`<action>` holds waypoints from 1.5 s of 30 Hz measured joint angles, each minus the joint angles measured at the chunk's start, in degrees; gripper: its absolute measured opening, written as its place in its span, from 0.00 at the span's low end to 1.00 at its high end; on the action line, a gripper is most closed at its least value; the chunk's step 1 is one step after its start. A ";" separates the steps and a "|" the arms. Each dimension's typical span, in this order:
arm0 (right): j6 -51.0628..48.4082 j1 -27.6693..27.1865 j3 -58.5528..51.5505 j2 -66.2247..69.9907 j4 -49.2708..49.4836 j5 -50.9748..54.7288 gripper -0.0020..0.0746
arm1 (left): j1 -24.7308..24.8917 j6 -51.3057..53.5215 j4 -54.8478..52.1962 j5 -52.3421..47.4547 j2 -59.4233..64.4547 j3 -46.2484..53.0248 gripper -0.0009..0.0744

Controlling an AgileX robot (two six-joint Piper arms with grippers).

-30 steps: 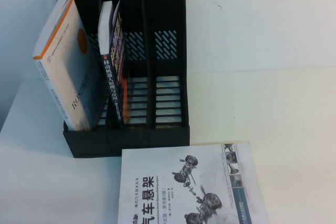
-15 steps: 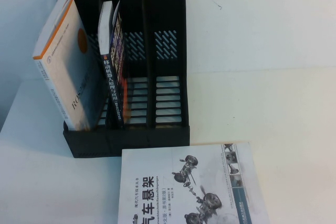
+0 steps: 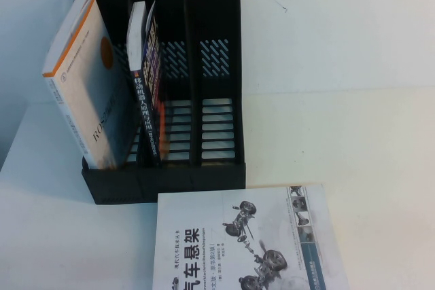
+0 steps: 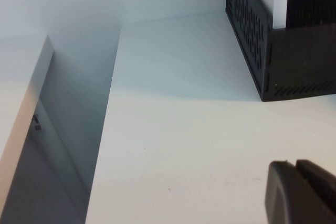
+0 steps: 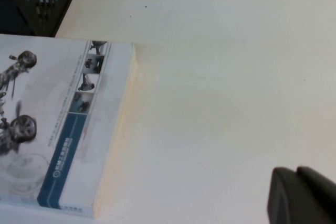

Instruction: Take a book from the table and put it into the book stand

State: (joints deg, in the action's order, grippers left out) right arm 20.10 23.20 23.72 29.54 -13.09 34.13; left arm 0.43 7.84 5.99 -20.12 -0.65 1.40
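Black slotted book stand (image 3: 204, 168), white table (image 3: 353, 140) (plain), black-covered book (image 3: 151, 79)

You see white table (image 3: 353, 140) — plain, flat. On it, black book stand (image 3: 170, 176) toward your far left, 3 upright compartments. Just in front, white book with car suspension pictures (image 3: 245, 242) lying flat, face up — far edge right by stand's front.
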 joint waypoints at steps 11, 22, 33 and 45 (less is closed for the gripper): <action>0.00 0.00 0.00 0.00 0.00 0.00 0.03 | 0.00 0.00 0.00 0.00 0.00 0.00 0.01; -0.21 -4.46 -3.04 -4.63 -0.52 -7.71 0.03 | 0.00 0.00 -0.18 0.00 0.00 0.00 0.01; -14.57 -22.59 -19.40 -19.41 6.03 -29.49 0.03 | 0.00 0.00 -0.18 0.00 0.00 0.00 0.01; -15.49 -27.87 -25.20 -29.54 10.65 -15.38 0.03 | 0.00 0.00 -0.18 0.00 0.00 0.00 0.01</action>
State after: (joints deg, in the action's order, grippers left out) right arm 4.61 -4.67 -1.48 0.00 -2.44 18.75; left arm 0.43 7.84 5.81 -20.12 -0.65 1.40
